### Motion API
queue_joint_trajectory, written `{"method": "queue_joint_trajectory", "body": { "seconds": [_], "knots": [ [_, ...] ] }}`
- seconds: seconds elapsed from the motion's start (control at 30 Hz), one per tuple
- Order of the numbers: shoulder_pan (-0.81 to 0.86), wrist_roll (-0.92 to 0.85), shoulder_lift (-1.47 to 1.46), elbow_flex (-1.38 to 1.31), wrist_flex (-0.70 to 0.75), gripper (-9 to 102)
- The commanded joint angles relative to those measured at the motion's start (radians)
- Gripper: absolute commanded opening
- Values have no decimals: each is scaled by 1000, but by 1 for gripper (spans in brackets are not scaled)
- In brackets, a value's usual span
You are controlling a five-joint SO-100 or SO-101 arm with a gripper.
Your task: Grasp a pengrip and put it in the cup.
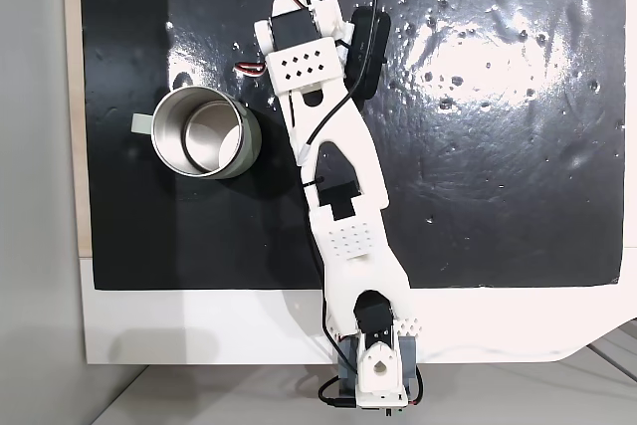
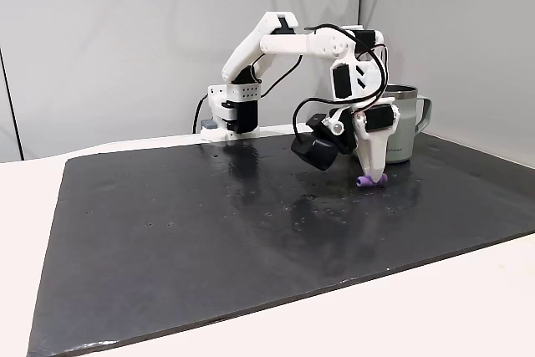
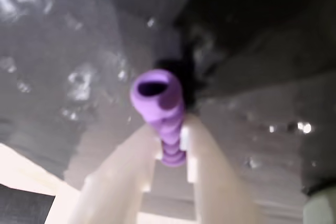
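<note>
The white two-finger gripper (image 3: 172,141) clamps the small purple ribbed pengrip (image 3: 164,116) between its tips, down on the black mat (image 2: 209,223). The grey-green steel-lined cup (image 1: 202,131) stands nearby, near the mat's left edge in the top-down fixed view.

The cup (image 1: 199,131) has a shiny steel inside and a matt grey-green outer wall. The mat (image 2: 251,232) is glossy black and pimpled; the pengrip (image 3: 161,114) looks soft, ribbed and matt.

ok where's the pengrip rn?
On the black mat at the gripper tips, pengrip just in front of the cup in a fixed view; wrist view shows it between the fingers.
</note>
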Motion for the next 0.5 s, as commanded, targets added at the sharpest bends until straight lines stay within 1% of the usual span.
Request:
{"method": "queue_joint_trajectory", "body": {
  "seconds": [0.0,0.47],
  "knots": [
    [-3,3,175,-32,38,0],
    [44,-43,655,179,175,0]
  ]
}}
